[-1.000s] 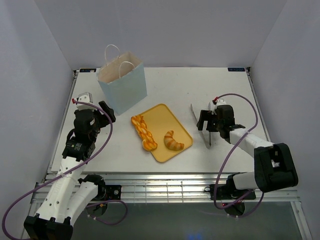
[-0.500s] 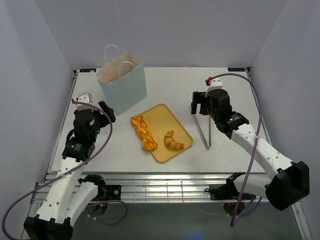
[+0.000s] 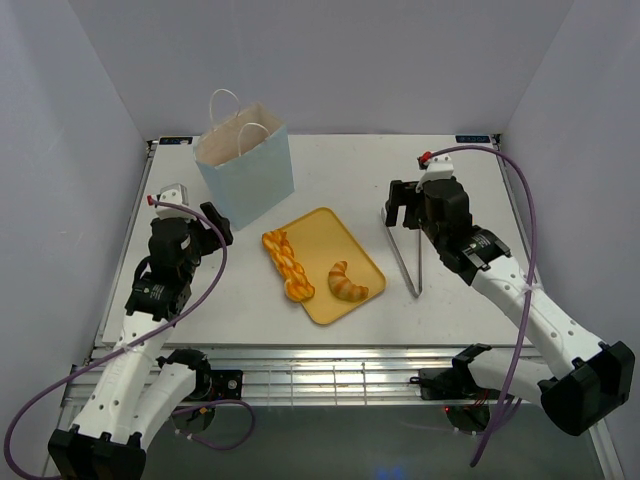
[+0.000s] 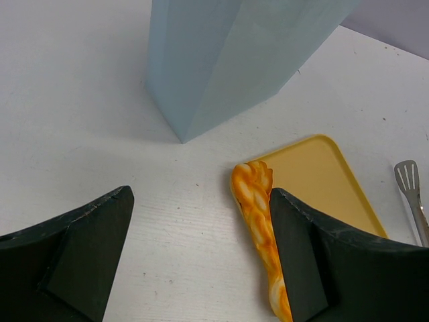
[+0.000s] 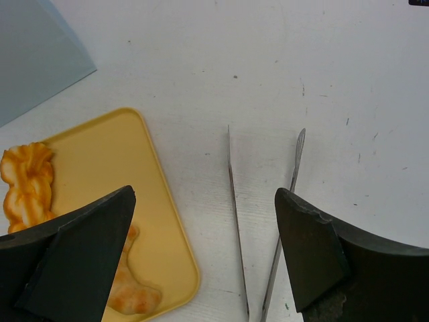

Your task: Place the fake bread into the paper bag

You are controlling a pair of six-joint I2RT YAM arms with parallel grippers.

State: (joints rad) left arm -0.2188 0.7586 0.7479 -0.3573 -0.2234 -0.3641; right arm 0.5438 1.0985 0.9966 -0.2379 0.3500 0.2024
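Note:
The pale blue paper bag point(image 3: 245, 165) stands upright at the back left, its lower walls point(image 4: 228, 60) filling the top of the left wrist view. Two pieces of fake bread lie on the yellow tray point(image 3: 330, 240): an orange braid point(image 3: 285, 262) point(image 4: 258, 228) along its left edge and a croissant point(image 3: 347, 282) point(image 5: 131, 292) near its front corner. My left gripper point(image 3: 217, 224) point(image 4: 200, 194) is open, left of the tray, holding nothing. My right gripper point(image 3: 400, 212) point(image 5: 204, 193) is open above the metal tongs point(image 3: 410, 255) point(image 5: 234, 221), apart from them.
The tongs lie on the white table point(image 3: 450, 190) just right of the tray, their spread arms pointing away from the robot. A corner of the bag point(image 5: 33, 54) shows in the right wrist view. Grey walls close in the table on three sides.
My right arm has risen and lifted its open gripper higher above the tongs. The left arm, bread, tray and bag have not moved.

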